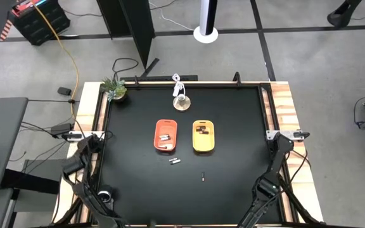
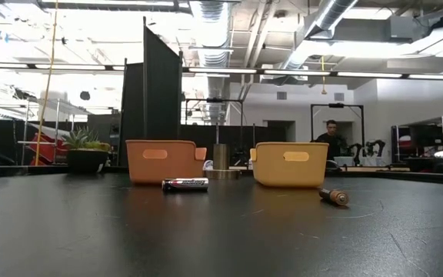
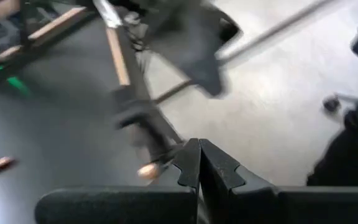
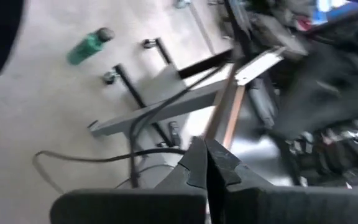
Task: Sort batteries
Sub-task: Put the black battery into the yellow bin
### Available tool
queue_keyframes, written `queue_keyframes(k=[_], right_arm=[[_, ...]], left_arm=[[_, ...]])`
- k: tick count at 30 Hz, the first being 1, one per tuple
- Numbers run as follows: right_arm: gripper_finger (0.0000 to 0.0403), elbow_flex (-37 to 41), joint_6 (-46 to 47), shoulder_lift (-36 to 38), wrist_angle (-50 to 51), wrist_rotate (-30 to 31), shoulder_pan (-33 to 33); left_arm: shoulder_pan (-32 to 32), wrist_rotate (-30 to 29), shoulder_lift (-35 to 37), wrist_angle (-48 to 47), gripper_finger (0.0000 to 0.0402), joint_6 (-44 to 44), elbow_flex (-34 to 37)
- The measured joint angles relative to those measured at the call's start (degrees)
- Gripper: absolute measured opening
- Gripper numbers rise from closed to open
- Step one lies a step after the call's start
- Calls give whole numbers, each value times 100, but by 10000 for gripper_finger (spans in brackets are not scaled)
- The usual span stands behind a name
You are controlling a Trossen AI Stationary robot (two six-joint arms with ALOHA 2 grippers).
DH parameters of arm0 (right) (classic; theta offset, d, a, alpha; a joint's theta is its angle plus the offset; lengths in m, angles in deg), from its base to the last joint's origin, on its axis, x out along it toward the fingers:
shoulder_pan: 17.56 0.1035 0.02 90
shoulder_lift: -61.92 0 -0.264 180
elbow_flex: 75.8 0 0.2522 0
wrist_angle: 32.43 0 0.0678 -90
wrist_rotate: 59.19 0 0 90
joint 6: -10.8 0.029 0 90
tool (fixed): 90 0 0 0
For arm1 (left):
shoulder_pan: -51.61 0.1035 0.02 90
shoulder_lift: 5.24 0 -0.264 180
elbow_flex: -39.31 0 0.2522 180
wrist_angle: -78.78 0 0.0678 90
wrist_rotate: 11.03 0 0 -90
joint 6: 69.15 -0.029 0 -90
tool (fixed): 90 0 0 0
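From above, both arms sit folded back at the near corners of the black surface. The left end effector hangs at the near edge, and so does the right end effector. Well inward of both stand an orange tray and a yellow tray, each with batteries inside. Nearer the arms' side, a pair of batteries lies just off the orange tray, and a single battery lies farther out.

At table height, no arm shows; the pair of batteries lies before the orange tray, the single battery near the yellow tray.

At the left wrist, the left end effector has its fingers pressed together, empty, over the floor.

At the right wrist, the right end effector is likewise together, empty.
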Motion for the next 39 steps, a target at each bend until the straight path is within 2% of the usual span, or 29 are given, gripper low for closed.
queue_keyframes(k=[7,12,15,21,29,33,39], right_arm=[[10,0,-39,189,-69,1056,171],[10,0,-44,454,-85,1909,304],[10,0,-58,563,-67,2318,357],[11,-2,-44,685,-82,2576,405],[11,-2,-41,671,-38,2593,409],[11,-2,-40,671,-46,2593,409],[11,-2,-39,671,-47,2593,408]], left_arm=[[-12,-151,-1440,-1920,0,-346,-2448],[7,-246,-2096,-2427,0,-469,-3482],[121,-277,-2303,-2520,0,-318,-3657],[345,-319,-2335,-2571,0,96,-3675],[368,-133,-2334,-2635,0,165,-3670],[404,186,-2334,-2782,0,395,-3670],[437,199,-2334,-3115,0,657,-3664]])
